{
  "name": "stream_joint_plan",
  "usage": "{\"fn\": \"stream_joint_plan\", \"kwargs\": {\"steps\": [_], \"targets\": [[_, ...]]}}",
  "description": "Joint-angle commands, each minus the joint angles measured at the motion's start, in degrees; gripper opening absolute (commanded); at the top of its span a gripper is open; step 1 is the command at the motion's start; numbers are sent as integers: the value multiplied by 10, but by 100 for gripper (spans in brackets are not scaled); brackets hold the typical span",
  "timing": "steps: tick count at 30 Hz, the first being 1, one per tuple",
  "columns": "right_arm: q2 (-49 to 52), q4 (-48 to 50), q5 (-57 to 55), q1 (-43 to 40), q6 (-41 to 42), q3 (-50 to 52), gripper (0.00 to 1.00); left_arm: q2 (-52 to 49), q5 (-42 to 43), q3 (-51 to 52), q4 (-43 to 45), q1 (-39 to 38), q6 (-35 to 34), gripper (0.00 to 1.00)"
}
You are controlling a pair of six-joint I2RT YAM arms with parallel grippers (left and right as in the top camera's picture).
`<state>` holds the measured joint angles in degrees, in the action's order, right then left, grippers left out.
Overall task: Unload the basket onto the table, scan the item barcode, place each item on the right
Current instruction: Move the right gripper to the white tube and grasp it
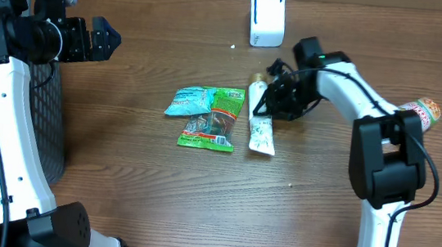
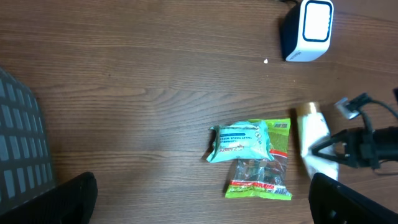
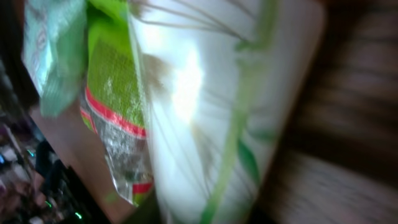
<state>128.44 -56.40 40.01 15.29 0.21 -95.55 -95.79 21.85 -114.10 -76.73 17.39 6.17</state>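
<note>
Directly beneath right fingers (image 1: pixel 261 103) lies the tube (image 1: pixel 262 136).

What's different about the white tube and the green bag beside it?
The tube is white, long and thin; the green bag is wider, with a see-through window and a red strip. The right gripper is down at the tube, while the green bag has no gripper over it. A teal packet overlaps the green bag but not the tube. Both lie on the wooden table, side by side.
</note>
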Motion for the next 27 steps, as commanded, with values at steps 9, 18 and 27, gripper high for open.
{"fn": "stream_joint_plan", "kwargs": {"steps": [9, 18, 27], "targets": [[-19, -87, -155, -22, -37, -134, 100, 2, -2, -6, 1, 3, -2, 100], [-18, -144, -439, 113, 47, -218, 94, 2, -2, -6, 1, 3, -2, 100], [15, -111, -599, 174, 134, -139, 100, 2, -2, -6, 1, 3, -2, 100]]}}
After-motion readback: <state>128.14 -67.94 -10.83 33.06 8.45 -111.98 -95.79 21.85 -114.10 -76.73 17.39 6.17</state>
